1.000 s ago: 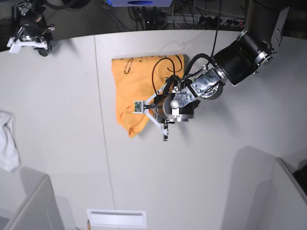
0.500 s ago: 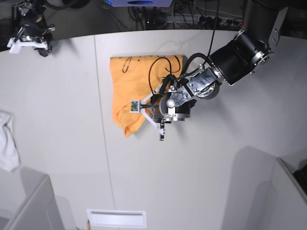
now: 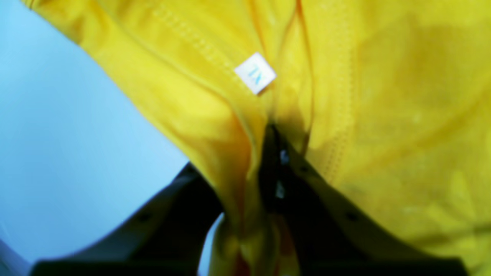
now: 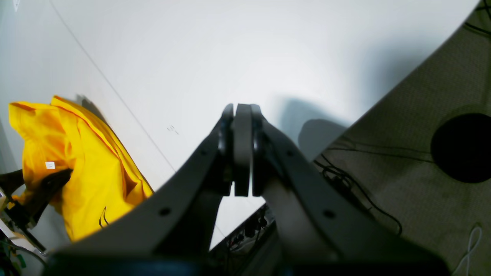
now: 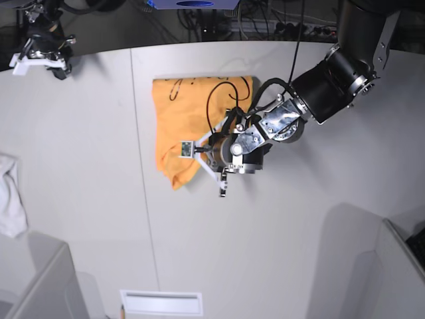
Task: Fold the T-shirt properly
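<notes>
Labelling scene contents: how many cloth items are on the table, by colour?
Orange: 1, the large light-orange cotton T-shirt, pinched by the left gripper.
White: 1, the small crumpled white cloth at the table's edge.
Total: 2.

The T-shirt lies bunched into a rough, partly folded orange block on the white table, near its far edge. Thin black script marks show along its top, and a small white tag sits on a seam.

Orange T-shirt (black script marks)
</notes>
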Available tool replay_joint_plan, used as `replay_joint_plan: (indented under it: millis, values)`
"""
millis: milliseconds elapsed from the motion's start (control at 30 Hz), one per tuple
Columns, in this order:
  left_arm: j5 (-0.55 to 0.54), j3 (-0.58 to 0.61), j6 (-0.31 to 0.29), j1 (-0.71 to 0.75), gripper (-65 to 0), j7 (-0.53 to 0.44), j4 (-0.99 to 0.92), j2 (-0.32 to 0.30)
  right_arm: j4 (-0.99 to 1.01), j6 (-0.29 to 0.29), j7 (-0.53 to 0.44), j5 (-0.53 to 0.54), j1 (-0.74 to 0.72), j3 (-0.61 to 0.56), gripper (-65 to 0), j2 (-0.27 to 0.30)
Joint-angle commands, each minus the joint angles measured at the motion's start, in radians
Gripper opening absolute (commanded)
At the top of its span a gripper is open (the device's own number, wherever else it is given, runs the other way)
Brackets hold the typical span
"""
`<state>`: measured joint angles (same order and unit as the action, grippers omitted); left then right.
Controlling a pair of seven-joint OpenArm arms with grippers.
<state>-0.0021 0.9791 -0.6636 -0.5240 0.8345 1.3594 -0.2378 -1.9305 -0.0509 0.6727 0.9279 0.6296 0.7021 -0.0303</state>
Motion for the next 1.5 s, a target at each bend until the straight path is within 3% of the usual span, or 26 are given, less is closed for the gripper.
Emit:
replay_joint_plan:
  millis: [0,133,233,367,500,567,633,700,767,867,967,1033,1133,1233,1367,1467]
  values:
    - [0.014,-0.006,-0.005,-0.038,-56.3,0.015,0.007,0.002,-0.017,0.012,-0.014,0.009,0.005,0.001,-65.0,0.010]
    - [0.014,-0.007,-0.005,-0.080,-31.1,0.015,0.013,0.004,-0.017,0.012,-0.009,0.009,-0.003,0.001,-65.0,0.010]
    - [0.012,-0.012,-0.005,-0.120,-19.4,0.015,0.013,0.004,-0.016,0.012,-0.009,0.009,-0.007,0.001,-65.0,0.011]
    - [0.012,-0.165,-0.005,-0.115,-13.7,0.015,0.061,0.039,-0.016,0.018,-0.009,0.009,-0.007,0.000,-65.0,0.013]
    - [0.006,-0.415,-0.005,-0.011,-14.0,0.015,0.239,0.047,-0.017,0.138,-0.017,0.001,-0.007,0.009,-65.0,0.013]
    - [0.012,-0.521,-0.005,0.075,-14.2,0.015,0.354,0.042,-0.017,0.167,-0.018,-0.056,-0.007,0.011,-65.0,0.011]
    - [0.006,-0.621,-0.005,0.167,-16.1,0.012,0.469,0.041,-0.017,0.173,-0.051,-0.149,-0.021,0.006,-65.0,0.007]
    - [0.004,-0.705,-0.005,0.259,-24.2,0.009,0.550,0.039,-0.017,0.181,-0.094,-0.229,-0.024,0.001,-65.0,0.003]
    - [0.004,-0.780,-0.006,0.342,-37.2,0.009,0.608,0.038,-0.017,0.242,-0.127,-0.267,-0.024,0.001,-65.0,-0.001]
    - [0.003,-0.895,-0.008,0.460,-65.0,0.007,0.621,0.038,-0.017,0.383,-0.187,-0.289,-0.003,0.023,-65.0,-0.016]
    - [-0.002,-0.968,-0.008,0.575,-65.0,-0.013,0.622,0.044,-0.017,0.441,-0.247,-0.318,0.013,0.057,-65.0,-0.047]
    - [-0.039,-0.978,-0.008,0.660,-65.0,-0.108,0.622,0.044,-0.019,0.461,-0.281,-0.355,0.014,0.083,-65.0,-0.082]
    - [-0.082,-0.975,-0.005,0.819,-65.0,-0.344,0.621,0.022,-0.019,0.478,-0.291,-0.464,0.031,0.090,-65.0,-0.092]
    - [-0.048,-0.974,-0.006,0.971,-65.0,-0.599,0.616,-0.025,-0.024,0.478,-0.285,-0.593,0.066,0.087,-65.0,-0.095]
    - [0.023,-0.981,-0.005,1.151,-65.0,-0.880,0.604,-0.070,-0.031,0.478,-0.183,-0.649,0.121,0.080,-65.0,-0.096]
    - [0.081,-0.986,-0.005,1.266,-65.0,-0.966,0.604,-0.088,-0.027,0.478,-0.047,-0.663,0.151,0.072,-65.0,-0.096]
